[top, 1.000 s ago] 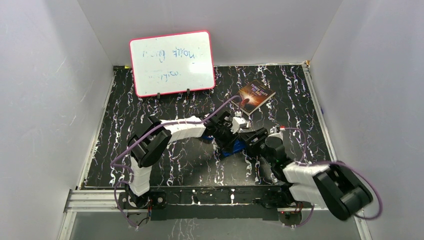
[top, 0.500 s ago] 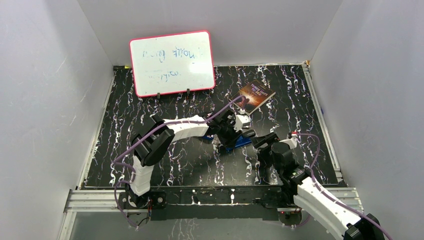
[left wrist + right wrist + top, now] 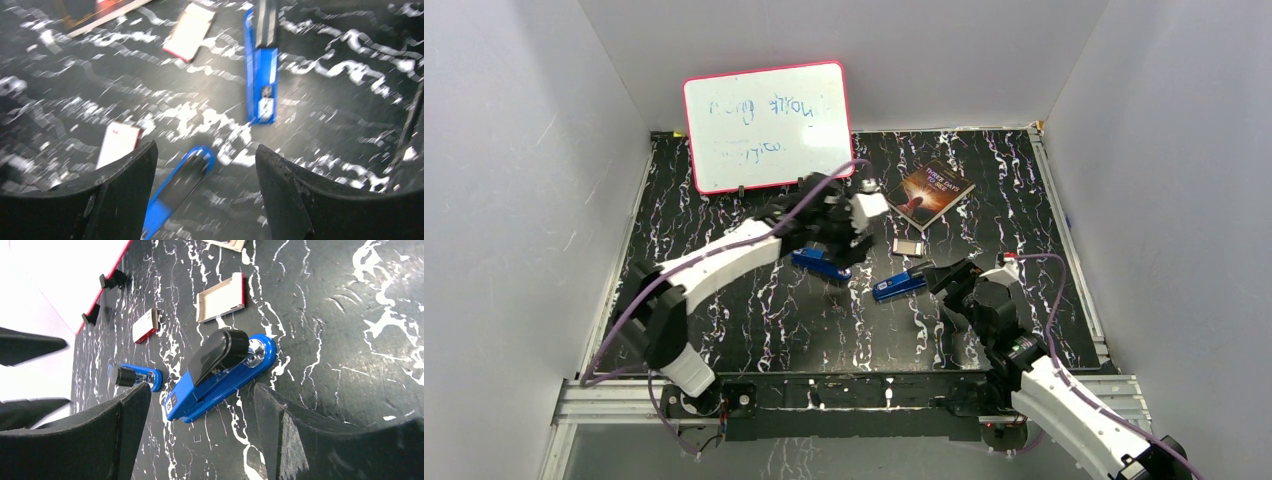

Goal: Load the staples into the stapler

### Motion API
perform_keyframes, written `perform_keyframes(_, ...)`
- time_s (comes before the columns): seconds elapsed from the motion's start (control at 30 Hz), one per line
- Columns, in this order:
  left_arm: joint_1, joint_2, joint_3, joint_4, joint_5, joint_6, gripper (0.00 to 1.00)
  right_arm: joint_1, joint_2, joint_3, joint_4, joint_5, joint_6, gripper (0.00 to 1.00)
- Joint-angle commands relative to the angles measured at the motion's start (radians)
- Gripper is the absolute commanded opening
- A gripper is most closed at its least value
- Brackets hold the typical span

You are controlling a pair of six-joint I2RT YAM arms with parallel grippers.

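While both arms reach over the black, white-veined table (image 3: 724, 325), neither pincer holds anything. The left gripper (image 3: 205, 152) sits in the upper middle of the top view. Its wrist view shows two black fingers spread wide, with only table and the end of a stapler below the gap. The right gripper (image 3: 200, 389), right of centre in the lower half of the top view, is also spread wide. Its fingers frame the right-hand blue stapler (image 3: 220, 375) without touching it.

That stapler lies flat near the middle of the top view, a black top arm over its blue base. A second blue stapler (image 3: 820, 265) lies to its left, apart from it and just below the left gripper in the picture. An open cardboard tray (image 3: 908, 246) lies just above the right-hand stapler. A small white box with a red end (image 3: 146, 325) lies further up and left. The staples themselves are too small to make out in any view.

A pink-framed whiteboard (image 3: 769, 125) stands at the upper left against the back wall. A book (image 3: 936, 192) lies right of centre near the top.
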Motion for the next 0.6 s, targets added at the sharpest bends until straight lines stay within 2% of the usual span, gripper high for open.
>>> perform_keyframes(0.0,0.161,-0.164,-0.167,-0.034,0.091,0.224,0.69,0.006,0.012,0.032,0.129,-0.068,-0.114,0.84)
perform_keyframes(0.1,0.223,-0.185,-0.231,-0.039,0.128,0.302,0.65,0.006,0.032,0.029,0.163,-0.119,-0.125,0.84)
perform_keyframes(0.33,0.296,-0.107,-0.261,-0.090,0.184,0.508,0.56,0.005,0.097,0.056,0.173,-0.196,-0.169,0.84)
perform_keyframes(0.5,0.320,-0.030,-0.261,-0.025,0.168,0.561,0.55,0.005,0.081,0.050,0.171,-0.205,-0.163,0.84)
perform_keyframes(0.57,0.322,0.008,-0.244,-0.009,0.145,0.574,0.51,0.005,0.070,0.048,0.167,-0.203,-0.163,0.84)
